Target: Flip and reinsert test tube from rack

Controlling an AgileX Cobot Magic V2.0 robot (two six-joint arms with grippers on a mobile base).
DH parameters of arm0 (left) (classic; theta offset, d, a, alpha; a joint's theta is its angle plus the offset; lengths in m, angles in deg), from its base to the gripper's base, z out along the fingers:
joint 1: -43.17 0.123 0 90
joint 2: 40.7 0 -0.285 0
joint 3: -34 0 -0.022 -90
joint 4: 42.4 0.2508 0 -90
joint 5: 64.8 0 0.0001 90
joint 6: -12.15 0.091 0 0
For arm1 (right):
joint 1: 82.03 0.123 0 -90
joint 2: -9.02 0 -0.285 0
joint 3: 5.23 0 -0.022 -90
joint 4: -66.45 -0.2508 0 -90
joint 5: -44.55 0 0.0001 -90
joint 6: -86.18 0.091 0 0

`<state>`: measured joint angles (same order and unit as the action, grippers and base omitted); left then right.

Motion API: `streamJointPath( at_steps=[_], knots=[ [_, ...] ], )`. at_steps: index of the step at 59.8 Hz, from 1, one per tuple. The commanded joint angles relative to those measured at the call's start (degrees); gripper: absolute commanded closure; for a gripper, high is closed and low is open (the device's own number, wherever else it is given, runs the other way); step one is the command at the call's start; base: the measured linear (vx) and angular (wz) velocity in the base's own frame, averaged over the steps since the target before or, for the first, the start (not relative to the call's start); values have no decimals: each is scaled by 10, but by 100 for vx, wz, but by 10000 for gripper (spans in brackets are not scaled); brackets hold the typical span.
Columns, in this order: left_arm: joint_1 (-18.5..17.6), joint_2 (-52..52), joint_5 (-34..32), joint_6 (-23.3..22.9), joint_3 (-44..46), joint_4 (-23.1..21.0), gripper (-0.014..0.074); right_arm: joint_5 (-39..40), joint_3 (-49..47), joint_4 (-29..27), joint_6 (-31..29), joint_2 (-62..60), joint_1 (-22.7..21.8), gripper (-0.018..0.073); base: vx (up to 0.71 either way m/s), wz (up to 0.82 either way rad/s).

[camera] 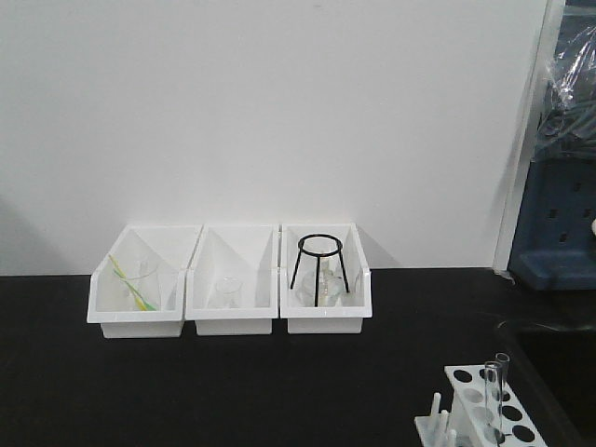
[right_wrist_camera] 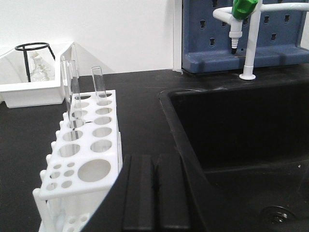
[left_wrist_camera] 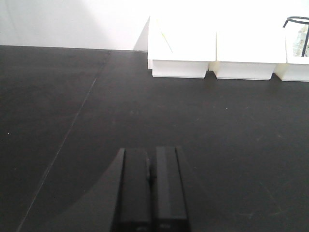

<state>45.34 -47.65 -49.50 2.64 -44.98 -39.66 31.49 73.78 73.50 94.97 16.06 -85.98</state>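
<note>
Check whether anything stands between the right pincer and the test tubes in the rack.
Nothing visible does. The right pincer sits shut at the near end of the rack; the test tubes stand upright in holes toward its far end, with only empty holes in the top plate between. The sink lies to the right.
</note>
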Motion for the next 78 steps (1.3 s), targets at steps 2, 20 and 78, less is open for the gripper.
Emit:
streamJointPath(
  at_steps=[2,20,78],
  knots=[
    [-4,2,-46,0,-1,-2,603,47,0,7,0,-4,0,571,0,0],
    [-4,2,-46,0,-1,-2,603,80,0,8,0,-4,0,571,0,0],
    [-4,2,-46,0,-1,-2,603,272,-416,-5,-83,469,0,547,0,0]
  ],
)
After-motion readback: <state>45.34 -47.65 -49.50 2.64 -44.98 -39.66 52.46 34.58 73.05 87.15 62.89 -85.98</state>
